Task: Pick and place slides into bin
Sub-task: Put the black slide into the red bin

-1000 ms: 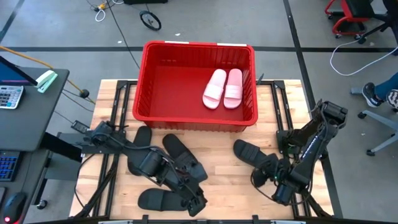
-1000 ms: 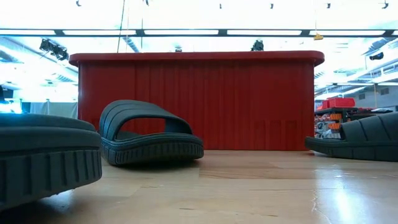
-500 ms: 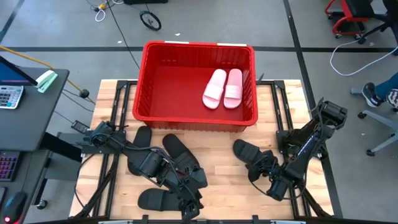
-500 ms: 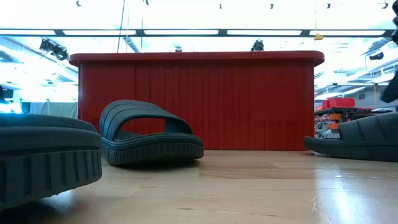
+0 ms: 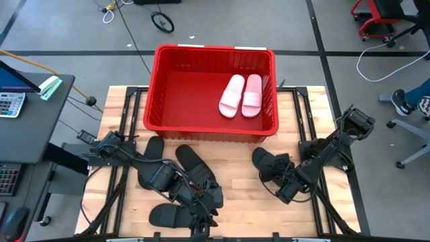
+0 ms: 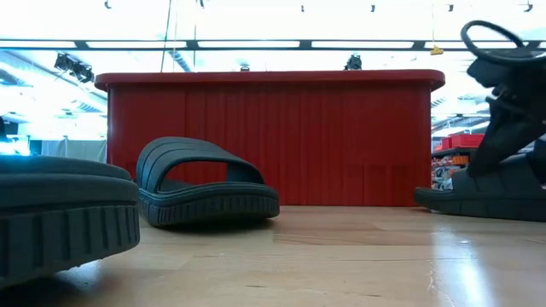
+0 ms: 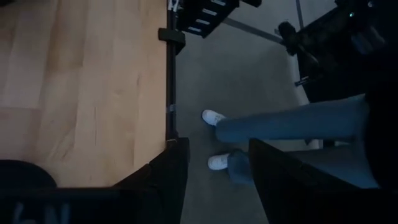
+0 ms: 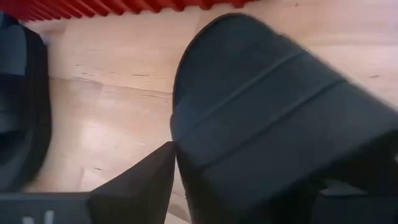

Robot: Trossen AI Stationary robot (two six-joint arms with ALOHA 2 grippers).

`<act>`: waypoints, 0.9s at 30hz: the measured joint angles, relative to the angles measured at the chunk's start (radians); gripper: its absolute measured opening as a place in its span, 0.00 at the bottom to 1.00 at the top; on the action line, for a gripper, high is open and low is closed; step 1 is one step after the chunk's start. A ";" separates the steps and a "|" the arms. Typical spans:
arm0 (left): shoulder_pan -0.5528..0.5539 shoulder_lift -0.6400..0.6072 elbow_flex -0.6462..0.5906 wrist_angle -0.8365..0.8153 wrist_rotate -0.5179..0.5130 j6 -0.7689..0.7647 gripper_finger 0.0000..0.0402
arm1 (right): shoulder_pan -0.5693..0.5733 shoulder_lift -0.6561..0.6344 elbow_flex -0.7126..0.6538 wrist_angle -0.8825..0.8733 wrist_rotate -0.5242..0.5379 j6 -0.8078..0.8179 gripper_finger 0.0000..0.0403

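The right wrist view shows the open right end effector (image 8: 180, 180) straddling a black slide (image 8: 273, 124)

Wooden counter (image 5: 235, 171) under the left end effector; beyond its edge a person's jeans legs (image 7: 292, 127), white shoes (image 7: 213, 116) on grey floor (image 5: 67, 27).

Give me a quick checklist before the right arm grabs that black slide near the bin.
1. Right gripper at the matte black slide sandal: ok.
2. Its fingers open beside the strap: ok.
3. Slide actually gripped: not ok, not yet.
4. Large red plastic bin has bare floor: ok; only two pale pink slides inside.
5. Left gripper far off, at the table's near edge: ok.
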 joint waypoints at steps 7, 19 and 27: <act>0.001 0.000 0.000 0.000 0.000 0.004 0.43 | 0.009 0.000 -0.008 0.119 -0.068 -0.042 0.28; 0.027 0.000 0.000 0.005 -0.060 -0.031 0.42 | 0.187 -0.008 0.291 0.013 -0.222 -0.434 0.02; 0.136 -0.001 0.000 0.095 -0.126 -0.177 0.44 | 0.244 -0.009 0.731 -0.177 -0.197 -1.127 0.02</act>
